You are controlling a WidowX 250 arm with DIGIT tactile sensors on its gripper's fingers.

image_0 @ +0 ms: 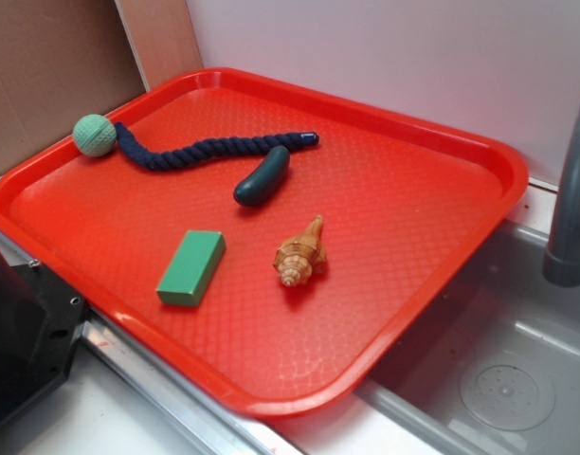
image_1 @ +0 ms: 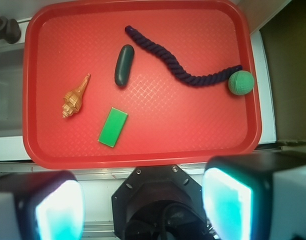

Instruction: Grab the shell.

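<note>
- Overhead, the hand [image_1: 143, 202] hung spread wide, its two pale pads [image_1: 60, 210] far apart at the bottom of the wrist view, holding nothing and touching nothing.
- The hand sat back from the red tray [image_1: 143, 159], over the robot's dark base and the pale counter [image_1: 143, 172] edge, well apart from every object on the tray.
- The shell [image_0: 300, 254] lay on its side on the tray's textured floor, near the middle, its pointed tip aimed toward the dark green cucumber-shaped object [image_0: 262, 176].
- A green block [image_0: 191, 267] lay flat just beside the shell, the two apart and not touching.
- A dark blue rope [image_0: 209, 150] snaked across the far part of the tray, ending in a pale green ball [image_0: 95, 135] by the rim.
- The tray rested partly over a grey sink [image_0: 498, 360], with a grey faucet [image_0: 574, 190] rising at the right of the exterior view.
</note>
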